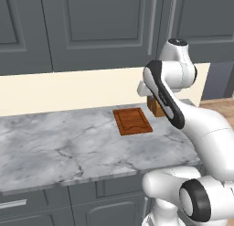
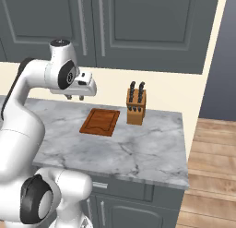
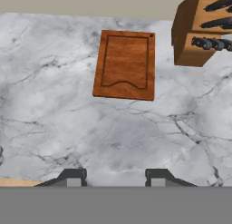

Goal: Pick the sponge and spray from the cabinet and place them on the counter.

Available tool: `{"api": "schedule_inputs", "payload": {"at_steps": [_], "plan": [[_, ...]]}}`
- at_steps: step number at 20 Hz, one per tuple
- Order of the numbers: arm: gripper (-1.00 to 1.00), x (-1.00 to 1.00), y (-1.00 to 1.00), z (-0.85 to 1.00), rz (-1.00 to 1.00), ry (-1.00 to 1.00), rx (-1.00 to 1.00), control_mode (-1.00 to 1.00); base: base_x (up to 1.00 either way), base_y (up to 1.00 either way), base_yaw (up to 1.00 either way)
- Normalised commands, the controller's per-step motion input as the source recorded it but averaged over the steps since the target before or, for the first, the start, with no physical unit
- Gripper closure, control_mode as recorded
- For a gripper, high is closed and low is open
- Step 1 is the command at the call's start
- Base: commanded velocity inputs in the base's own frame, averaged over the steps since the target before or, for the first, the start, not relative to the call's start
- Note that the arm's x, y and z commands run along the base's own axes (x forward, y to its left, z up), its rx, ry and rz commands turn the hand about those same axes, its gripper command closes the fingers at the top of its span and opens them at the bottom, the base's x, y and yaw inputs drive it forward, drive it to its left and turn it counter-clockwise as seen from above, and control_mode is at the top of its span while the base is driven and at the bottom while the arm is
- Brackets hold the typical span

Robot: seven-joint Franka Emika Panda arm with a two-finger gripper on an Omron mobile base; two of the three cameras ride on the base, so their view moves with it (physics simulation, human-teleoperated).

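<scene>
The cabinet (image 1: pixel 100 28) (image 2: pixel 138 24) hangs above the counter with its dark grey panelled doors closed. The sponge and the spray are hidden. The marble-veined counter (image 1: pixel 55 142) (image 2: pixel 138 148) (image 3: pixel 54 105) stretches below. My gripper (image 2: pixel 75 98) (image 3: pixel 115 175) hovers above the counter, pointing down, just in front of the cutting board. Its two fingertips stand apart with nothing between them, so it is open.
A brown wooden cutting board (image 1: pixel 132 121) (image 2: pixel 100 122) (image 3: pixel 125 64) lies on the counter near the back wall. A wooden knife block (image 2: pixel 136 107) (image 3: pixel 204 28) stands to its right. The counter ends at the right, beside a wooden floor (image 2: pixel 212 167).
</scene>
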Motion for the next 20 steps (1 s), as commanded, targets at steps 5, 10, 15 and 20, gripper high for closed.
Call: {"api": "schedule_inputs", "payload": {"at_steps": [5,10,15,20], "plan": [[-1.0,-0.09,0.0,0.0,0.0,-0.07,0.0,-1.0,0.0,0.0,0.0],[-1.0,-0.24,0.0,0.22,0.01,-0.26,0.0,-1.0,0.0,0.0,0.0],[-1.0,-0.05,0.0,0.39,0.0,-0.32,0.0,-1.0,0.0,0.0,0.0],[-1.0,0.0,0.0,0.41,0.0,-0.32,0.0,-1.0,0.0,0.0,0.0]]}}
